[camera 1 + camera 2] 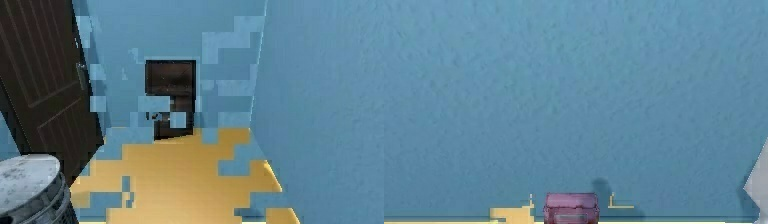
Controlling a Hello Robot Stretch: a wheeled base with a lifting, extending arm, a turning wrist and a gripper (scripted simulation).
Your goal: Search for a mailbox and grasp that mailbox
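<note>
At the arm side view's bottom edge, against the blue wall [574,90], a purplish box [572,210]; cannot tell claw's state or its position relative to the box.

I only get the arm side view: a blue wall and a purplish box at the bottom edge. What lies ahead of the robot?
Observer: In the forward view, a dark door stands closed at the left.
Operator: Anything at the far end?
Observer: A dark brown panel, perhaps another door, stands there, upright.
Operator: And close by?
Observer: A grey round bin sits in the forward view's bottom left corner.
</note>
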